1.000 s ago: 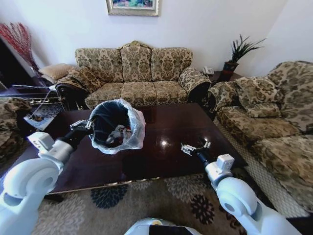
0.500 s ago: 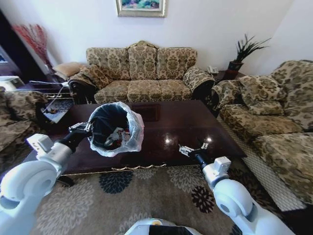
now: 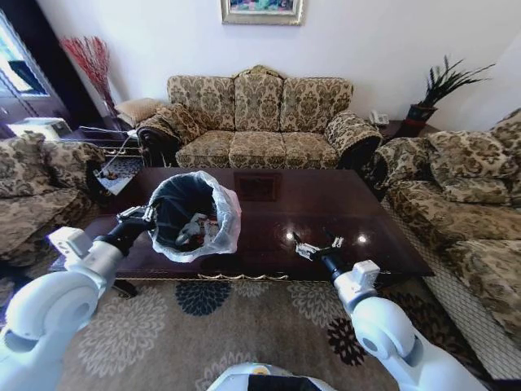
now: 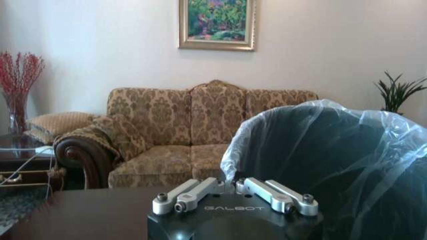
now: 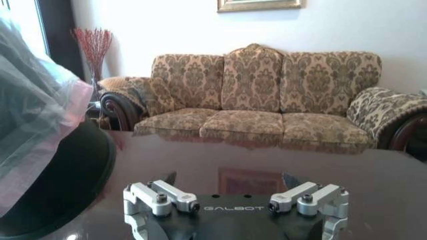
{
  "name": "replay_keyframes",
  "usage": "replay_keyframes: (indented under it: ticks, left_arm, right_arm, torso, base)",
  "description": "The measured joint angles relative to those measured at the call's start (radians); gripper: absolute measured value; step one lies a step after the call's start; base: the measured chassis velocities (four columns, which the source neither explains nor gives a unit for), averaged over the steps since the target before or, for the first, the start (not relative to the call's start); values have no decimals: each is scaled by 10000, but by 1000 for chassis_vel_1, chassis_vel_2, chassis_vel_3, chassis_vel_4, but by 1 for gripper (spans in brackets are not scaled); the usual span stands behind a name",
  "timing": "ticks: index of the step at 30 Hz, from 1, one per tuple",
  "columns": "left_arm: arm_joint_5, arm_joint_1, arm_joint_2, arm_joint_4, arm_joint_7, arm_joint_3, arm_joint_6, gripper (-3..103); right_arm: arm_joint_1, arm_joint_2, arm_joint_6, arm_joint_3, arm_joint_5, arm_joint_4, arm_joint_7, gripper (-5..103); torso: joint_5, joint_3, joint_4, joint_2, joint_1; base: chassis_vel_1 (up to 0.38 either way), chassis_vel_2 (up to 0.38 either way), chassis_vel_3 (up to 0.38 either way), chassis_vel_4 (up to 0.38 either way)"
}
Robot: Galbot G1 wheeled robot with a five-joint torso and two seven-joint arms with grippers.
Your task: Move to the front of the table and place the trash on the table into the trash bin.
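Bin gripped and held over the table's near-left part

The left gripper (image 3: 137, 217) is clamped on the trash bin's (image 3: 194, 215) bagged rim; trash (image 3: 195, 230) inside is indistinct. The right gripper (image 3: 317, 245) hangs spread, empty, above the table (image 3: 358, 213).

Glossy dark wood table (image 3: 326, 213); crinkled translucent plastic liner on trash bin (image 3: 195, 215).

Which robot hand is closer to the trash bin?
Left. The left gripper is shut on the trash bin rim; the right gripper hangs open over the table, apart from it.
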Motion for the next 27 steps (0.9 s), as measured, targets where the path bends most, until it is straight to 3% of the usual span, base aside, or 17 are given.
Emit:
replay_keyframes:
  ticks: [15, 27]
  left_arm:
    - [43, -17, -145, -18, 8, 10, 9, 3]
    - [192, -464, -1536, -250, -6, 175, 205, 3]
  right_arm:
    - [45, 43, -109, -156, -9, 11, 2, 100]
    - [27, -314, -248, -159, 255, -4, 111, 100]
  torso:
    - [-1, 1, 3, 0, 2]
    - [0, 1, 2, 0, 2]
  base:
    - [47, -37, -37, 37]
    - [117, -118, -115, 127]
